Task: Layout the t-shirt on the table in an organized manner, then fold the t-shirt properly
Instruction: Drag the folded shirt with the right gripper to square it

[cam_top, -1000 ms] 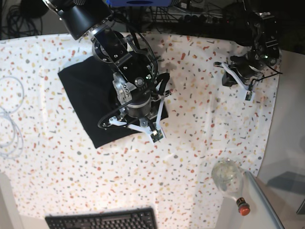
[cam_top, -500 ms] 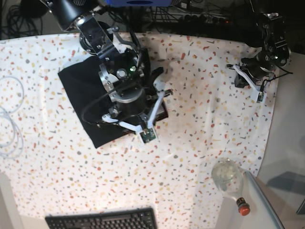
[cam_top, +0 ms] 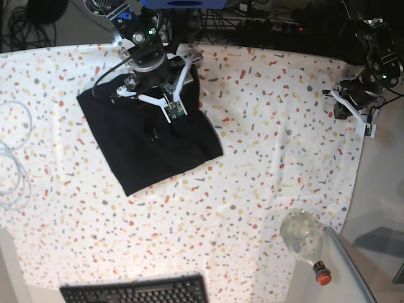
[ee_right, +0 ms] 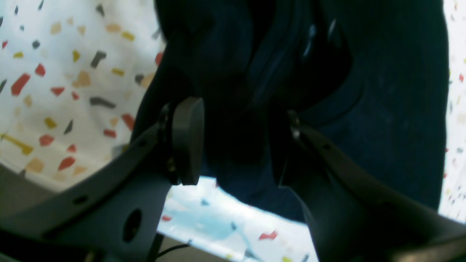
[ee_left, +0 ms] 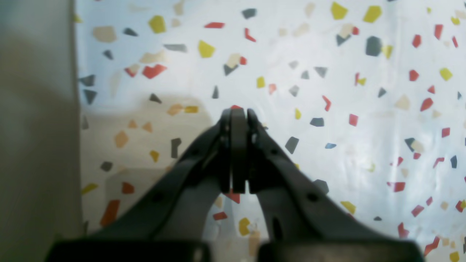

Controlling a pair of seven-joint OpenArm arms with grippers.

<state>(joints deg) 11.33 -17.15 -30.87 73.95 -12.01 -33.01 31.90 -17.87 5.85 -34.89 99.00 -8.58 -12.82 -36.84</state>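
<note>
The plain black, soft matte short-sleeved t-shirt (cam_top: pixel 148 142) lay loosely and unevenly spread, rumpled with overlapping layers, on the left half of the wide worktop (cam_top: pixel 265 164), which was covered in white cloth flecked with red, yellow and grey. The right gripper (cam_top: pixel 150 107) hovered over the shirt's far edge, its fingers (ee_right: pixel 187 140) spread well apart and holding nothing; dark fabric showed beneath them in the wrist view. The left gripper (ee_left: pixel 236 120) sat well apart at the worktop's far right edge, fingers pressed fully together on nothing, only speckled cloth beneath.

The fold was not yet done (the shirt sat slightly skewed to the worktop's edges). To go on well, the right gripper would best close on the cloth and straighten it, so that the layers lay flat before the fold. Any last tidy after the fold should be a light press on the top layer, not a drag. A black keyboard (cam_top: pixel 136 290) lay at the near edge, clear of the work.
</note>
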